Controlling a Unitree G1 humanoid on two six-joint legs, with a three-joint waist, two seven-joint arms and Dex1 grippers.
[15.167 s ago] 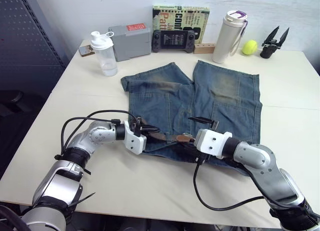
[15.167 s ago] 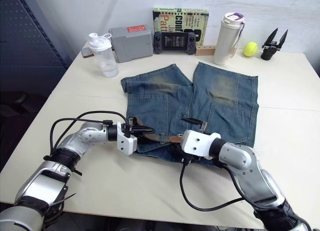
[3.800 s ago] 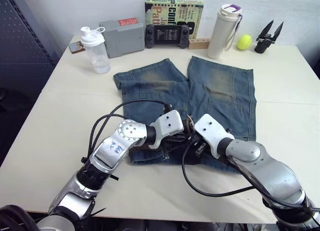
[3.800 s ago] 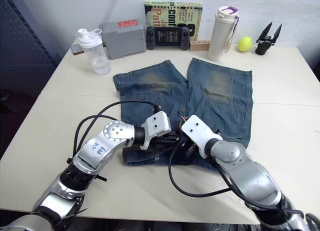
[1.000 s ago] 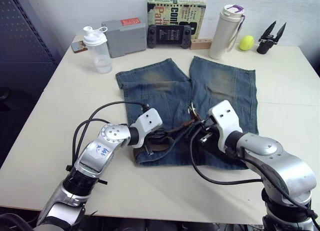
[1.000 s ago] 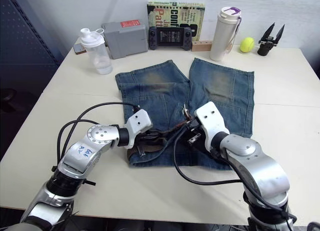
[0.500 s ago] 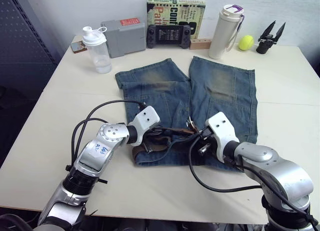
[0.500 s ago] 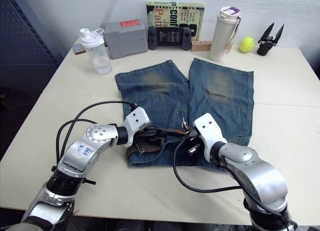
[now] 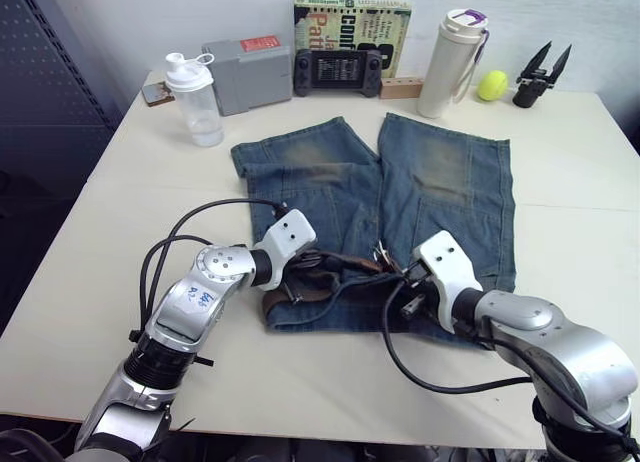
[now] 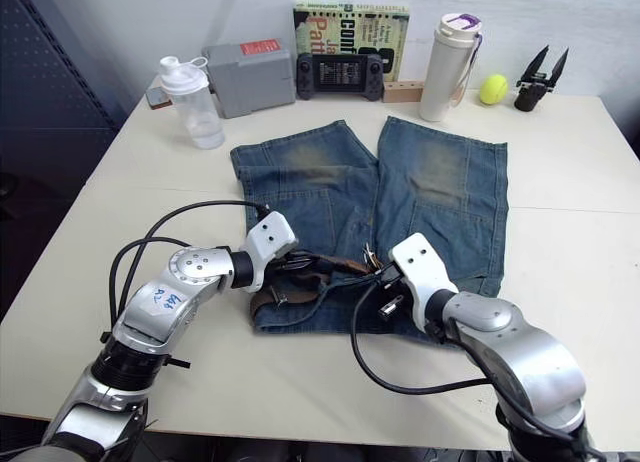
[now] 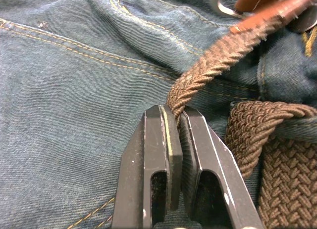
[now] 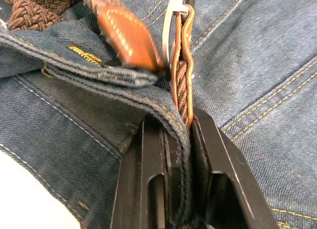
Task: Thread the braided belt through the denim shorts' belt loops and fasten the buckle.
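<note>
Denim shorts, 1 pair, lie flat on the table, legs pointing away from the robot, waistband nearest it. 1 braided belt runs w/ its long axis along the waistband, left-right, partly bunched by the left side; 1 buckle sits near mid-waist. Left gripper, forearm angled in from the left, is pinched on the belt's braid. Right gripper, reaching in from the right, clamps the waistband edge and prob. the belt end w/ it.
</note>
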